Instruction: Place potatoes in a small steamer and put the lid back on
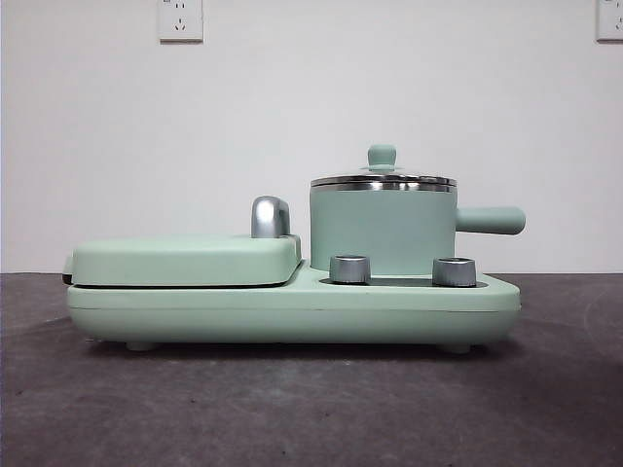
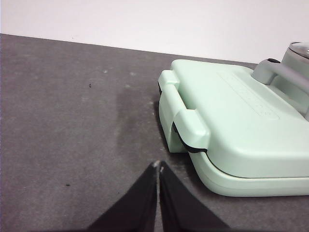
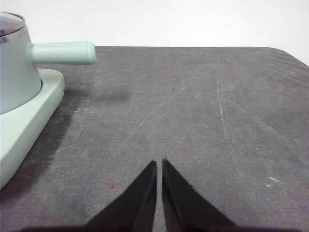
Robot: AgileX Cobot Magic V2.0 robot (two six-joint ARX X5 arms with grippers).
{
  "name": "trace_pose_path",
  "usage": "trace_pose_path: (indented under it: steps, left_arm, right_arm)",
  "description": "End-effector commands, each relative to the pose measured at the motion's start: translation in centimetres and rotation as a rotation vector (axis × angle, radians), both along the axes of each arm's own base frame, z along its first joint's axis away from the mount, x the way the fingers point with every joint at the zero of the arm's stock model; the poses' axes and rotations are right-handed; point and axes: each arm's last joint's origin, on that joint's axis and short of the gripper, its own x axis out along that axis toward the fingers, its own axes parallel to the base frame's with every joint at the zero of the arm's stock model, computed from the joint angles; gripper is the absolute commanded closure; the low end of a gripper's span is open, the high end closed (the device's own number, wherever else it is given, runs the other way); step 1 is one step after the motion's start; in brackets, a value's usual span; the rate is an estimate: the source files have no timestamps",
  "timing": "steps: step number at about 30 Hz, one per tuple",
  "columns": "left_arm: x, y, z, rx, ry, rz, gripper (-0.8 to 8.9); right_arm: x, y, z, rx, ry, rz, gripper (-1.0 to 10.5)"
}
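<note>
While both grippers' fingers (image 2: 153,166) meet, lid (image 1: 383,180) covers steamer (image 1: 382,229).

The left gripper (image 2: 158,166) was seen with its two black jaws pressed together, tips meeting, nothing between them, poised above the table. The right gripper (image 3: 159,163) was in like condition: jaws closed, empty. Neither arm appeared in the front view.
</note>
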Motion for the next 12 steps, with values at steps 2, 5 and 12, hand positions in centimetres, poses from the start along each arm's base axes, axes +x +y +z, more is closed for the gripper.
trace_pose_path:
  steps: [2, 5, 12]
  left_arm:
    - [0.11, 0.01, -0.55, 0.01, 0.005, 0.001, 8.09]
    - [0.11, 0.01, -0.55, 0.01, 0.005, 0.001, 8.08]
    - [0.11, 0.01, -0.55, 0.01, 0.005, 0.002, 8.09]
  right_arm:
    - [0.02, 0.01, -0.06, 0.009, -0.007, 0.001, 9.3]
    - [0.02, 0.01, -0.06, 0.009, -0.007, 0.001, 9.3]
    - [0.02, 0.01, -0.06, 0.009, -0.007, 0.001, 9.3]
